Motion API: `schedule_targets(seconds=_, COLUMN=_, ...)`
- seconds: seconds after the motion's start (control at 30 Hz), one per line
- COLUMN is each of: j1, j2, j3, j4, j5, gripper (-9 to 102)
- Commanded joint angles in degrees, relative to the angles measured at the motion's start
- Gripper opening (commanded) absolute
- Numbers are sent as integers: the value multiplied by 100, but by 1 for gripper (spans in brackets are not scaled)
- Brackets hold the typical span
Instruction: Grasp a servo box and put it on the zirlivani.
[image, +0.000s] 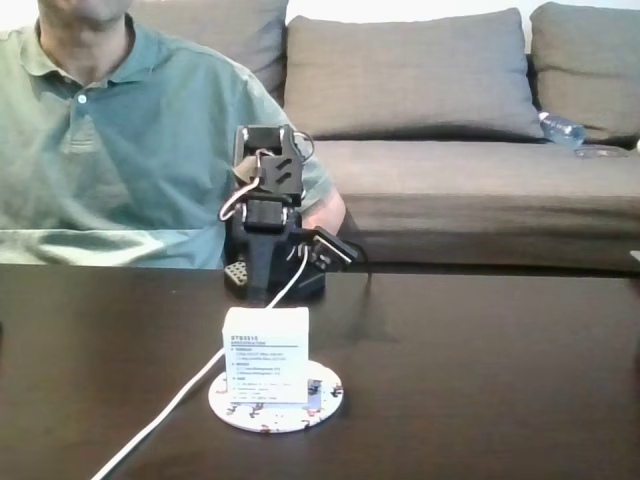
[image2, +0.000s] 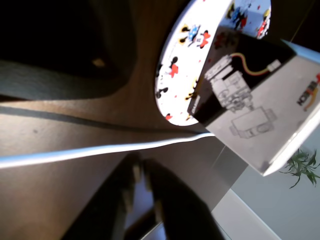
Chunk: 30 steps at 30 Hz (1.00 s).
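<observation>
The servo box (image: 266, 355), small and white with a label of blue and dark text facing the fixed camera, stands upright on the zirlivani (image: 327, 398), a round white disc with red and dark speckles, at the table's front middle. The wrist view has the box (image2: 260, 115) at the upper right with printed drawings on its side, resting on the disc (image2: 180, 75). My gripper (image: 240, 271) is folded down by the arm's base, well behind the box and apart from it. Its dark fingers (image2: 140, 172) rise from the bottom of the wrist view, close together with nothing between them.
A white cable (image: 170, 415) runs from the arm past the box's left side to the front edge of the dark table (image: 500, 380); it crosses the wrist view (image2: 100, 152). A person in a green shirt (image: 100, 150) sits behind the table. A grey sofa (image: 450, 120) holds a bottle (image: 562, 128).
</observation>
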<state>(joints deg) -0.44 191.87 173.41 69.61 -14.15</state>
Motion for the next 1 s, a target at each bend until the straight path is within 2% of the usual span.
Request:
schedule_targets(seconds=0.0, j1=-26, j2=26, j3=-26, j4=-70, j5=-18, gripper=0)
schedule_targets(seconds=0.97, j1=-26, j2=26, j3=-26, j4=-70, j5=-18, gripper=0)
